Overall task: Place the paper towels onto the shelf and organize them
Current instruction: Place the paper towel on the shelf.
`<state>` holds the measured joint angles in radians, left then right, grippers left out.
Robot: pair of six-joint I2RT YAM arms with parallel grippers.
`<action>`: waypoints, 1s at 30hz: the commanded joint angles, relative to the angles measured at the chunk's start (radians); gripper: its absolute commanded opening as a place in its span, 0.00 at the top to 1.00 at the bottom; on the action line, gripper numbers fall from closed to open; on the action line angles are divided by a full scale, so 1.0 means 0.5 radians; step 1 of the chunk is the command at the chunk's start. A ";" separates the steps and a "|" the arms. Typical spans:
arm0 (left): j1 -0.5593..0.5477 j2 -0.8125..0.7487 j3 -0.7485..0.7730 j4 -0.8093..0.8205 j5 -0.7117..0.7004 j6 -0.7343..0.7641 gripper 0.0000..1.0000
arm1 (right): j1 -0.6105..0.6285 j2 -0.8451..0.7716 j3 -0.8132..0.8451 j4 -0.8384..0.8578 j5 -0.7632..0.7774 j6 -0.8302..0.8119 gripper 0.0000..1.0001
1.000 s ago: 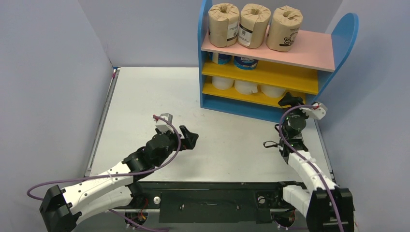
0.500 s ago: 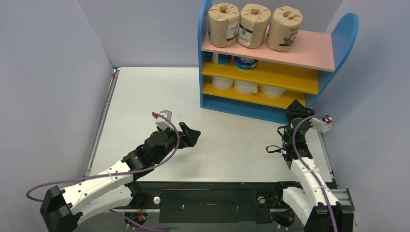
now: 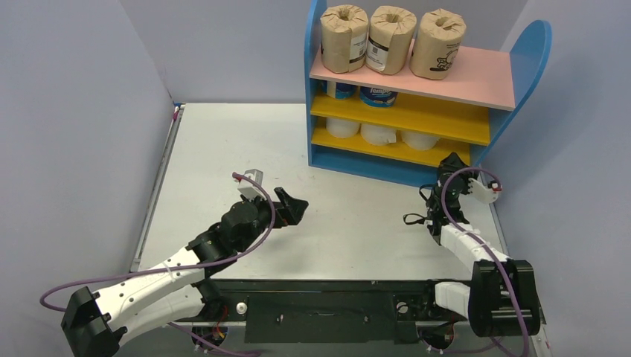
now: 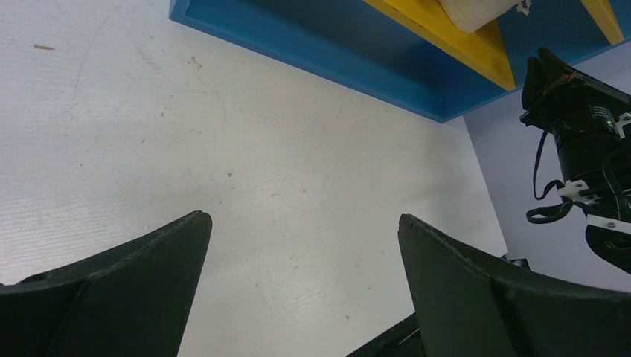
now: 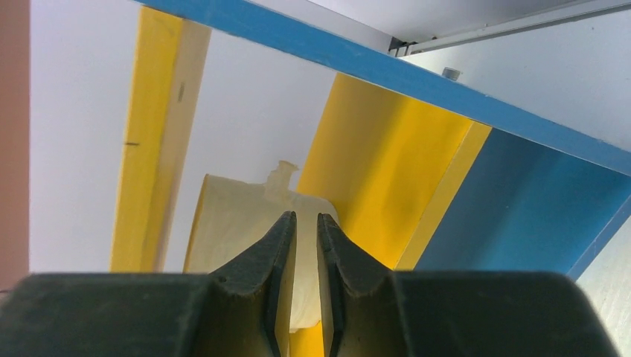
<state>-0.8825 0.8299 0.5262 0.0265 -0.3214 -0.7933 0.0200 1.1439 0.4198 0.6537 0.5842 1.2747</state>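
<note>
1. The shelf [image 3: 530, 46] stands at the far right of the table [image 3: 223, 149], its open front facing the arms.
2. All the paper towels in view are on it. Three brown-wrapped rolls [image 3: 392, 30] stand upright side by side on the pink top board [image 3: 476, 76], filling its left part.
3. Two blue-and-white Tempo rolls [image 3: 378, 95] sit next to each other at the left end of the middle yellow board [image 3: 439, 117]; only their lower parts show under the pink board.
4. Three white rolls [image 3: 379, 134] line the lowest yellow board [image 3: 405, 153] from the left end towards the right.
5. The right gripper [image 3: 450, 165] is just in front of the shelf's near right corner, aimed at the lowest tier. In the right wrist view its fingers [image 5: 277, 245] are pressed nearly together, with only a thin slit between them and nothing in it: closed and empty.
6. Beyond those fingertips that view shows the rightmost white roll [image 5: 231, 223] resting on the yellow board, apart from the gripper.
7. The left gripper [image 3: 294, 212] hangs over the middle of the table, well apart from the shelf, pointing towards its right end. Its jaws are spread wide and hold nothing; bare tabletop shows between them in the left wrist view.
</note>
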 commanded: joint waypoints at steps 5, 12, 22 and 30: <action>0.010 0.059 0.050 0.077 -0.038 -0.019 0.04 | -0.033 0.328 0.110 0.452 0.120 0.123 0.87; 0.010 0.101 0.072 0.072 -0.066 0.005 0.04 | -0.072 0.560 0.132 0.762 0.074 0.166 0.88; 0.012 0.152 0.070 0.103 -0.074 0.013 0.04 | -0.117 0.782 0.235 0.999 -0.054 0.168 0.89; 0.013 0.165 0.073 0.114 -0.089 0.040 0.04 | -0.120 0.840 0.325 0.941 -0.181 0.105 0.89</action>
<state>-0.8814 0.9142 0.5262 0.0280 -0.3450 -0.7959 -0.0334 1.5543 0.5442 1.0691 0.5335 1.3437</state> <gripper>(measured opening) 0.965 0.113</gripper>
